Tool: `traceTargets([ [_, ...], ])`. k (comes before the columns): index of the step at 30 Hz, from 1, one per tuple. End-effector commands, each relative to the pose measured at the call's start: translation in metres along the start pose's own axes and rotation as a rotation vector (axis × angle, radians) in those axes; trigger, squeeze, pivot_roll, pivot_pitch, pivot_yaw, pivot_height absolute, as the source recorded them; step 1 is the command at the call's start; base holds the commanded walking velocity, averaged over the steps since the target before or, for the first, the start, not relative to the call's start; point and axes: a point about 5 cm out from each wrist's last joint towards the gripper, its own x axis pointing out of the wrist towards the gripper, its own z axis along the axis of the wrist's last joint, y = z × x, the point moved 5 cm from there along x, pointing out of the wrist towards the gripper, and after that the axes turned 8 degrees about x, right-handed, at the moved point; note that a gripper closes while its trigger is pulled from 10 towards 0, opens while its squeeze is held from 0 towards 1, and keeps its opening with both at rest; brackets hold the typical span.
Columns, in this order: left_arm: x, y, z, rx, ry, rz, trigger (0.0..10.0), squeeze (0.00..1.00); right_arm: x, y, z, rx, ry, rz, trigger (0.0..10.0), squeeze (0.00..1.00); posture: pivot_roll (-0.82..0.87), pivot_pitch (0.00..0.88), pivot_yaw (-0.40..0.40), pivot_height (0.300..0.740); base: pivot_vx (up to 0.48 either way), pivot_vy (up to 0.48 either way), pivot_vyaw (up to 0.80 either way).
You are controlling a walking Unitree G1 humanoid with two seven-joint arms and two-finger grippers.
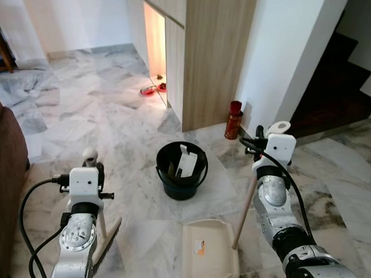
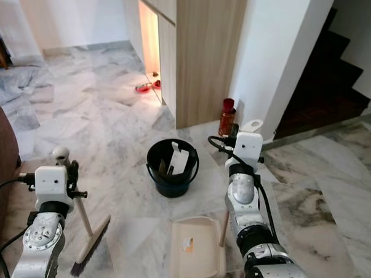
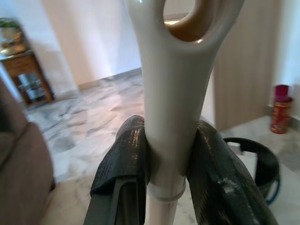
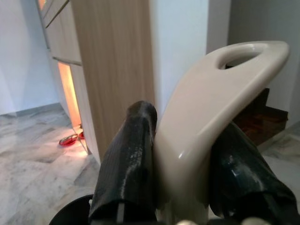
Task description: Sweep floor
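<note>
Broom (image 2: 85,232) clamped in left hand (image 3: 166,154) | dustpan (image 2: 193,249) handle clamped in right hand (image 4: 180,164)

A red canister (image 1: 234,119) stands by the wooden cabinet (image 1: 212,51), with dark stairs (image 1: 337,83) beyond.

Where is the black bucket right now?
The black bucket sits on the marble floor in the middle, just beyond the beige dustpan and before the wooden cabinet.

The right hand (image 2: 254,125) grips a dustpan (image 2: 193,255) handle, pan flat on the marble floor (image 2: 98,124) below it. The left hand (image 2: 62,158) clasps a broom (image 2: 88,232). Between them stands a black bucket (image 2: 171,170).
</note>
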Motion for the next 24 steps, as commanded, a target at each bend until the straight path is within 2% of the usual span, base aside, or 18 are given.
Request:
traceTargets([
  [1,0.005,-0.01,0.011,-0.008,-0.035,-0.062,10.0,0.0,-0.002,-0.005,0.0,0.002,-0.008,-0.02,10.0,0.0,0.23,0.015,-0.008,0.74,0.0,0.0,0.0],
  [4,0.005,-0.013,0.009,-0.005,-0.027,-0.078,10.0,0.0,-0.008,-0.01,-0.009,-0.011,0.017,-0.028,10.0,0.0,0.24,0.011,-0.001,0.74,0.0,0.0,0.0],
  [5,0.011,-0.015,0.013,-0.004,-0.035,-0.089,10.0,0.0,-0.011,-0.018,-0.018,-0.013,0.058,-0.057,10.0,0.0,0.25,0.011,0.006,0.74,0.0,0.0,0.0],
  [8,0.016,-0.012,0.017,0.001,-0.045,-0.103,10.0,0.0,-0.015,-0.022,-0.026,-0.005,0.091,-0.075,10.0,0.0,0.26,0.008,0.033,0.74,0.0,0.0,0.0],
  [13,0.018,-0.007,0.02,0.026,-0.056,-0.135,10.0,0.0,-0.021,-0.02,-0.032,0.009,0.103,-0.089,10.0,0.0,0.27,0.0,0.073,0.74,0.0,0.0,0.0],
  [19,0.018,-0.006,0.02,0.033,-0.055,-0.147,10.0,0.0,-0.027,-0.015,-0.037,0.03,0.11,-0.089,10.0,0.0,0.25,0.0,0.082,0.74,0.0,0.0,0.0],
  [24,0.019,-0.023,0.019,-0.006,-0.055,-0.156,10.0,0.0,-0.031,-0.016,-0.037,0.014,0.097,-0.039,10.0,0.0,0.19,0.0,0.037,0.74,0.0,0.0,0.0],
])
